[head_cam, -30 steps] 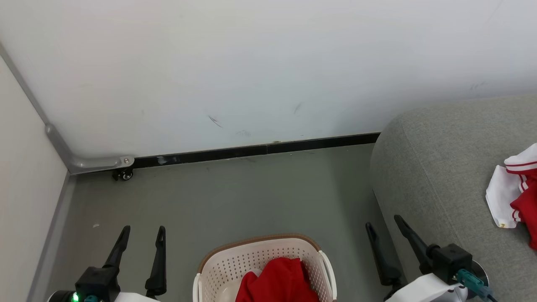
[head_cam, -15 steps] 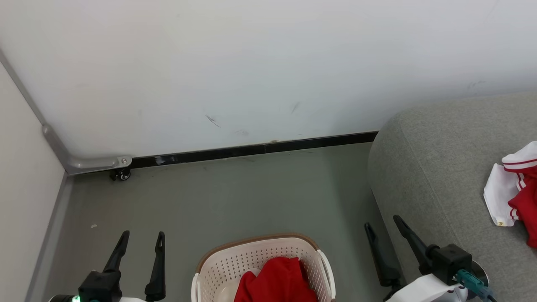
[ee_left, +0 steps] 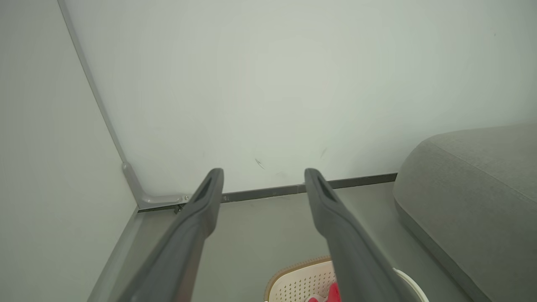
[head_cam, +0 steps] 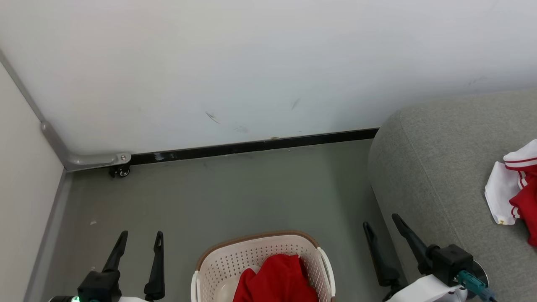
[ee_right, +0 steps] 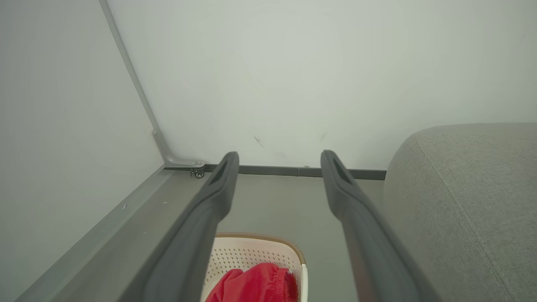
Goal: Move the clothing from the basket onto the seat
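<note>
Fingers (head_cam: pixel 156 264) of the left gripper (head_cam: pixel 141 235), at 7 o'clock, spread empty. At 6 o'clock, a soft red garment (head_cam: pixel 277 281) lies in the oval cream perforated plastic basket (head_cam: pixel 228 264). Right gripper (head_cam: pixel 381 221), at 5 o'clock, gapes empty beside the grey woven sofa (head_cam: pixel 440 167), which bears a red-and-white garment (head_cam: pixel 514 188) at 3 o'clock.

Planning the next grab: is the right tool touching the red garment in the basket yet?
Apart. Head view shows bare floor between the open right tool and the basket holding the garment.

Left gripper (head_cam: pixel 140 237) low left, fingers apart, empty. Right gripper (head_cam: pixel 381 220) low right, fingers apart, empty, tilted leftward.
</note>
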`<state>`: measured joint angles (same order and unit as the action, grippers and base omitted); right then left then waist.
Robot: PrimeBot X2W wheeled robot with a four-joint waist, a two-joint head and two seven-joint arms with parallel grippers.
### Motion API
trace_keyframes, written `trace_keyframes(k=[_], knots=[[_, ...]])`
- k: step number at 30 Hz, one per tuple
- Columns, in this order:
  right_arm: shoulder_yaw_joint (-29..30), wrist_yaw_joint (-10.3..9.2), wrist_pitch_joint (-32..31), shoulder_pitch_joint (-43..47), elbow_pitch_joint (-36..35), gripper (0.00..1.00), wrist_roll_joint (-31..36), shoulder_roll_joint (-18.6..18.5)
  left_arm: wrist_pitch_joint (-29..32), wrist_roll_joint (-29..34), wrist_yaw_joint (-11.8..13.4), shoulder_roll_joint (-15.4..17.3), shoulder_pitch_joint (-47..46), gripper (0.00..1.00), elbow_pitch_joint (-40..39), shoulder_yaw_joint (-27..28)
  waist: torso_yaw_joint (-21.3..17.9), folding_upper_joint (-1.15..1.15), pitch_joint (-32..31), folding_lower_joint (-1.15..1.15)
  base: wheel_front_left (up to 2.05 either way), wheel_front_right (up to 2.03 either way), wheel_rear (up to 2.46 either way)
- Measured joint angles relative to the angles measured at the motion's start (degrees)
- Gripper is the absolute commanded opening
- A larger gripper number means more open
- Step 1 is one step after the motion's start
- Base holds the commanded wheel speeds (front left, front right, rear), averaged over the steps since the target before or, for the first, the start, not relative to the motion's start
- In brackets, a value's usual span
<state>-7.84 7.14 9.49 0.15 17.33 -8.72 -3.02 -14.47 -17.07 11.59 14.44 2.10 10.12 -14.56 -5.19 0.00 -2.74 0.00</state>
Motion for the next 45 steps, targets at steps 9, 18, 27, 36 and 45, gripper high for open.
trace_keyframes(k=[9,18,27,36,45], knots=[[0.00,0.00,-0.51,0.04,-1.07,1.00,-0.42,0.02,0.00,0.21,-0.07,-0.12,0.01,1.00,-0.04,0.75,-0.13,0.00,0.74,0.00,0.00,0.00,0.00],[0.12,0.00,-0.51,0.08,-2.26,1.00,-0.44,0.03,0.00,0.80,-0.45,-0.31,0.01,1.00,-0.22,1.25,-0.53,0.00,1.72,0.00,0.00,0.00,0.00],[2.03,0.00,-0.23,0.04,-3.91,1.00,-0.19,0.09,0.00,1.78,-2.07,0.19,-0.10,1.00,0.41,0.32,-1.05,0.00,2.79,0.00,0.00,0.00,0.00],[3.81,0.00,0.10,-0.06,-5.64,1.00,2.26,0.15,0.00,3.68,-3.81,0.68,-3.26,1.00,1.97,-1.93,-1.65,0.00,4.54,0.00,0.00,0.00,0.00],[5.78,0.00,0.10,-0.12,-7.25,1.00,2.79,0.25,0.11,5.22,-5.65,0.67,-6.78,1.00,4.01,-4.86,-2.37,0.00,7.19,0.00,0.00,0.00,0.00]])
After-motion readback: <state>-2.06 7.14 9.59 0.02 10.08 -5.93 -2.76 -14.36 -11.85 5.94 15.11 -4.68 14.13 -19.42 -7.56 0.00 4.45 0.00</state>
